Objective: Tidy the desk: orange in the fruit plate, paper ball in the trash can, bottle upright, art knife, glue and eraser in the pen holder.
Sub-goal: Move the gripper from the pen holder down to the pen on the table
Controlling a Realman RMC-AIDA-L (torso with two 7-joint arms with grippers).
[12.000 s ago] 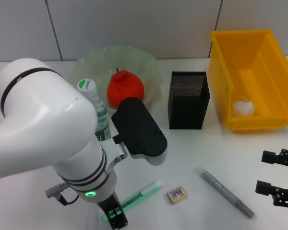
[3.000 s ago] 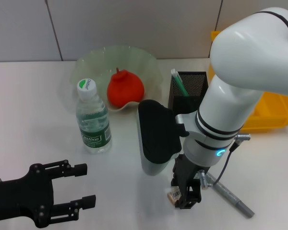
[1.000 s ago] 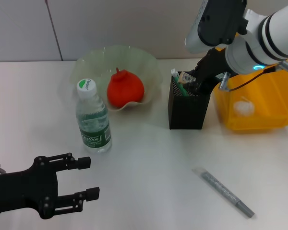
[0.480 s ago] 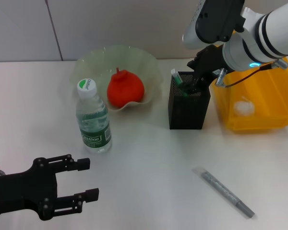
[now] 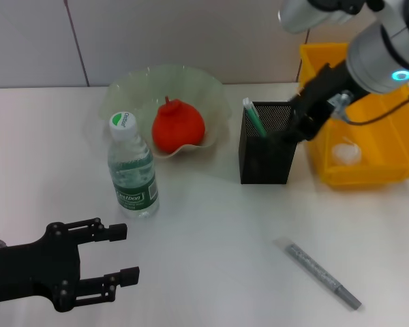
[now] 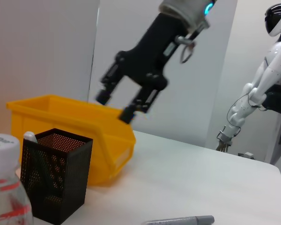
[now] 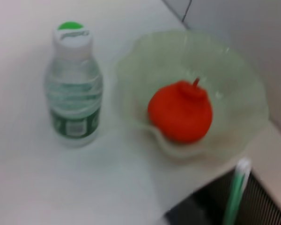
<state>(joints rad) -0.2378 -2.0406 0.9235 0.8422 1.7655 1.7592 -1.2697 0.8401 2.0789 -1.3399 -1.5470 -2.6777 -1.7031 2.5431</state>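
So the white desk (image 5: 211, 259) is mostly sorted. The yellow trash bin (image 5: 368, 102) sits at the far right with the paper ball (image 5: 345, 151) inside it. The right arm (image 5: 385, 51) reaches in from the top right, and its claw (image 5: 301, 127) hangs over the gap between the bin and the black mesh pen holder (image 5: 268, 143), fingers spread apart and holding nothing. The fruit bowl (image 5: 165, 102) at the back has the orange (image 5: 178, 127) in it. The left claw (image 5: 116, 255) is parked low at the near left, fingers wide open, empty. The water bottle (image 5: 131, 170) stands upright in front of the bowl. A green-and-white stick (image 5: 253, 117) pokes out of the holder. A grey pen-like tool (image 5: 317, 272) lies flat on the desk, near right.
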